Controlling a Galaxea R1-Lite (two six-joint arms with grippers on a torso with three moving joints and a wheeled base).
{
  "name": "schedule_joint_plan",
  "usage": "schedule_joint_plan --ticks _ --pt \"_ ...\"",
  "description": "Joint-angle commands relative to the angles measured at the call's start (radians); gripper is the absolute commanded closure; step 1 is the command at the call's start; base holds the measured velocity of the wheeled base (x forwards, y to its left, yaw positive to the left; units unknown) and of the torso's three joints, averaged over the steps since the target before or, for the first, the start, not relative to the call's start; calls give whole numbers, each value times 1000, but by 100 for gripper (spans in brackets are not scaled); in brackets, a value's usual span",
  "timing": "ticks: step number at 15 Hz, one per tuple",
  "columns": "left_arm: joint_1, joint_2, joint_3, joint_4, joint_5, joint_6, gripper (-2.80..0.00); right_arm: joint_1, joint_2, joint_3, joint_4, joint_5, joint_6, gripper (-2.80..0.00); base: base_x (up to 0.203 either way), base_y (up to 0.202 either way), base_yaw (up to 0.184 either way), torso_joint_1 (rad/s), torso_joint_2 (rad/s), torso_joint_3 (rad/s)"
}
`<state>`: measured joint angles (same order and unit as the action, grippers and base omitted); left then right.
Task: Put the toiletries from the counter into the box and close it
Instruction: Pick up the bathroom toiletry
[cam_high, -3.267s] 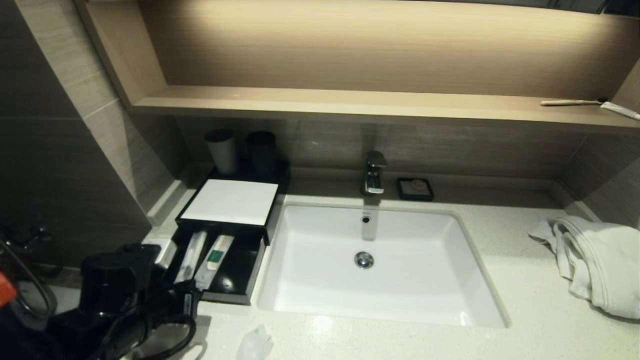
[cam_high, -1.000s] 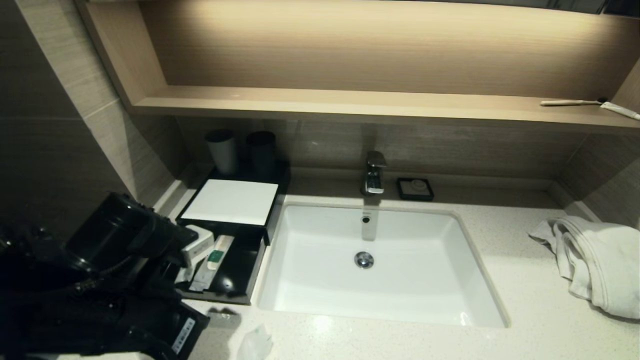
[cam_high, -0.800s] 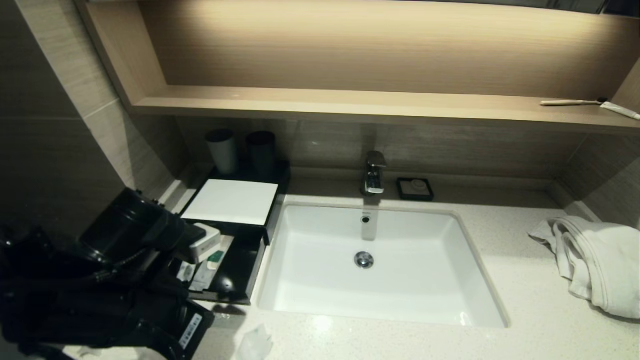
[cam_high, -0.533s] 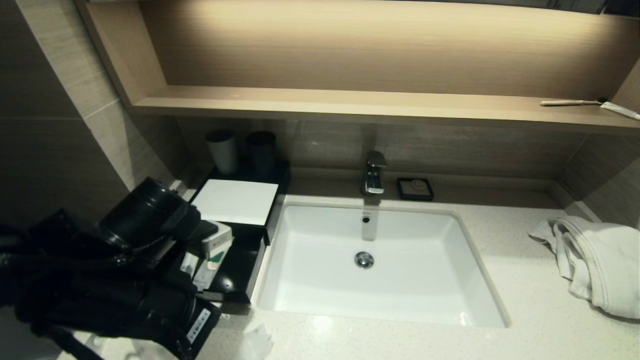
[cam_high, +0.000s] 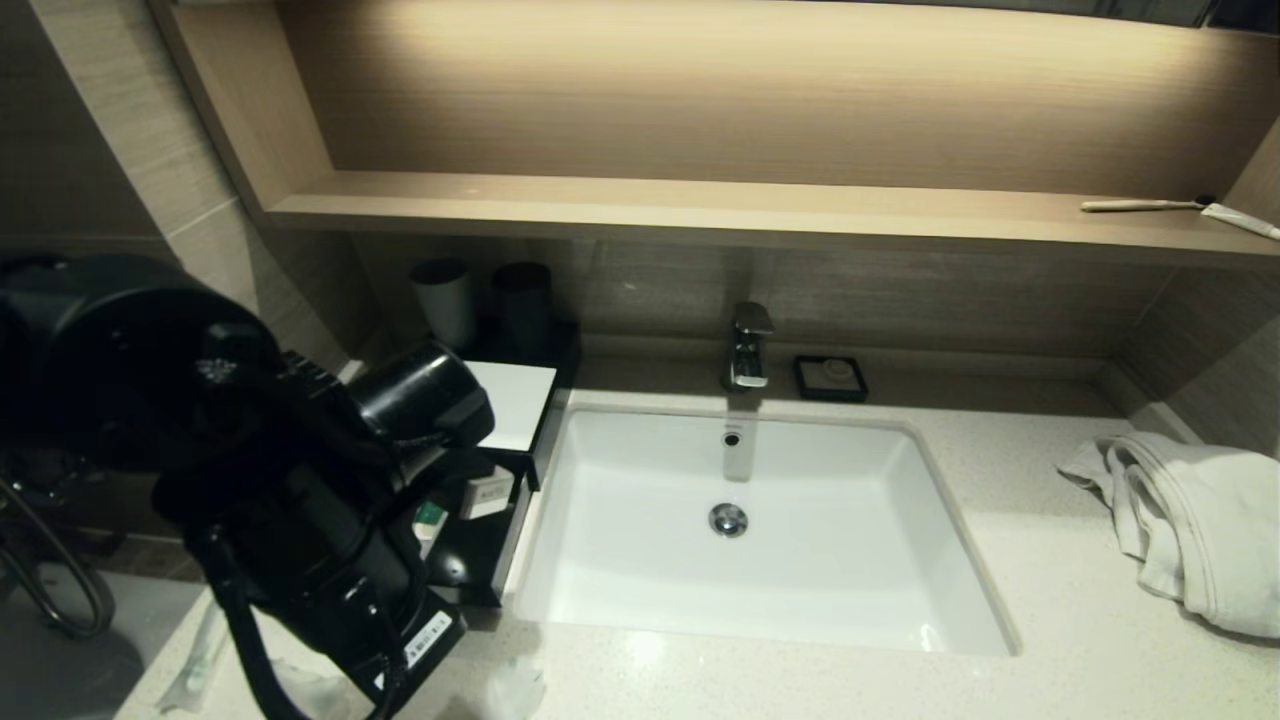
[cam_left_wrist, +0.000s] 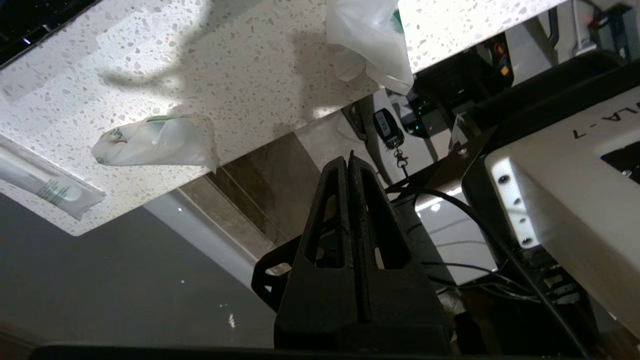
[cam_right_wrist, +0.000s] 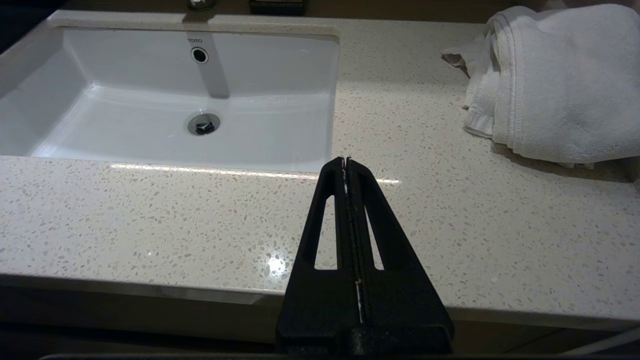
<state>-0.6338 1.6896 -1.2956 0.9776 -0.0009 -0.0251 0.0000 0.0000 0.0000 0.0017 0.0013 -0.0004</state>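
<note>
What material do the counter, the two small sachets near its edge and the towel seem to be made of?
Counter: likely polished stone or composite, pale with dark speckles and a glossy highlight. Sachets: thin translucent plastic film, wrinkled, print showing through. Towel: white terry cloth, probably cotton, soft folds with a hemmed edge.

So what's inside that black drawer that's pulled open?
The box drawer shows a white packet with a green mark and a small white boxlike thing. The left arm covers the rest.
</note>
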Motion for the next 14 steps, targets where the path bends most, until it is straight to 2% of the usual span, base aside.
schedule_joint_plan --ticks 1,6,10,14 --pt "-12 63 -54 58 0 14 0 0 0 0 0 1 0 0 0 0 0 0 0 0" --pt "-27 171 -157 175 1 34 0 0 0 0 0 0 0 0 0 0 0 0 0 0" --pt "-36 264 -281 342 0 33 0 0 0 0 0 2 0 0 0 0 0 0 0 0" --pt "-42 306 -287 335 -2 34 0 0 0 0 0 0 0 0 0 0 0 0 0 0"
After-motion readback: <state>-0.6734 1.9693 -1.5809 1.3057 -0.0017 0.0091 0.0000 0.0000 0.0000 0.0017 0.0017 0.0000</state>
